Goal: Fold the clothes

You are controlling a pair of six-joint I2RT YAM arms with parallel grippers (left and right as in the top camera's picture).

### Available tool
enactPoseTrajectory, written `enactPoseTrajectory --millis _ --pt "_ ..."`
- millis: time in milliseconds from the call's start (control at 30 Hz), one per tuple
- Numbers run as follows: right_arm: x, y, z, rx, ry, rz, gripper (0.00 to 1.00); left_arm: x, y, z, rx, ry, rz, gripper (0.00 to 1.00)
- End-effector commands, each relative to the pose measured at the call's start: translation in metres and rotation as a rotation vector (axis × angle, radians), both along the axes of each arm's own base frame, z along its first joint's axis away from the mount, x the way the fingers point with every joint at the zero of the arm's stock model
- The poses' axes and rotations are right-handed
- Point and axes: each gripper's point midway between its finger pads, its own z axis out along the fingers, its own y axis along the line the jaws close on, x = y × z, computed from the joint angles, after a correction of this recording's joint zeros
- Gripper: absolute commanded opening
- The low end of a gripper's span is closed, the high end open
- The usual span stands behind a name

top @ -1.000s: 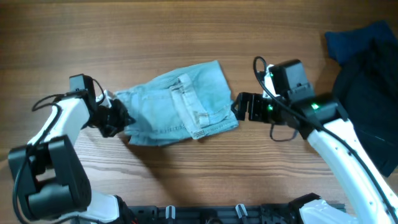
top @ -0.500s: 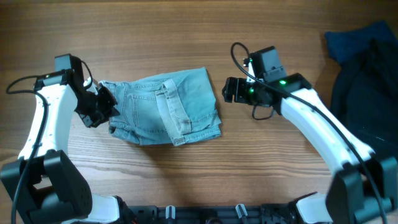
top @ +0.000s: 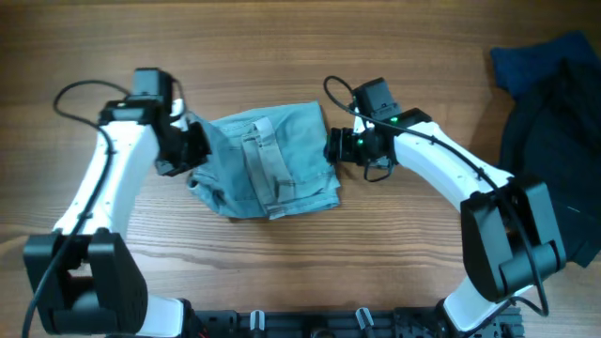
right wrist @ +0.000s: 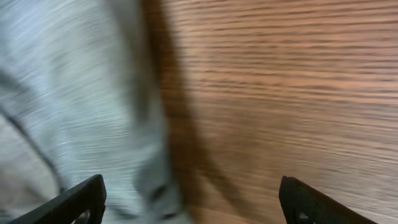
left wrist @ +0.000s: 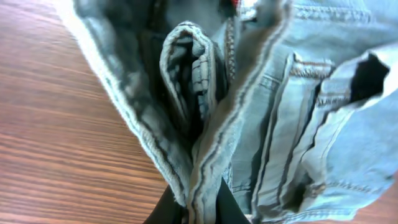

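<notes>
Shorts [top: 272, 160] on table [top: 282, 38] centre, fabric pile [top: 554, 122] far right

faded denim shorts [top: 272, 160] bunched, mid-table

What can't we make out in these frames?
- Left gripper fingertips: buried in the denim shorts in the left wrist view, and covered by its own body overhead.
- Right gripper: the right wrist view is motion-blurred, so contact with the shorts' edge is unclear.
- Dark fabric pile: cut off by the overhead view's right edge.
</notes>
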Motion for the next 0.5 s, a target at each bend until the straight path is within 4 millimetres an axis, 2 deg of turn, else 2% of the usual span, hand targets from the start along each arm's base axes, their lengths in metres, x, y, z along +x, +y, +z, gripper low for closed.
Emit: enactPoseTrajectory --millis 0,167,467 --pt "-0.005 0.019 0.0 0.03 0.013 0.024 0.91 0.005 -0.022 0.015 0.056 -0.055 -0.076 0.04" --pt "-0.011 0.024 -0.008 0.022 0.033 0.039 0.9 0.004 -0.041 0.026 0.06 -0.063 -0.125 0.04" --pt "-0.021 0.036 -0.015 0.037 0.065 0.075 0.9 0.012 -0.047 0.063 0.054 -0.097 -0.134 0.04"
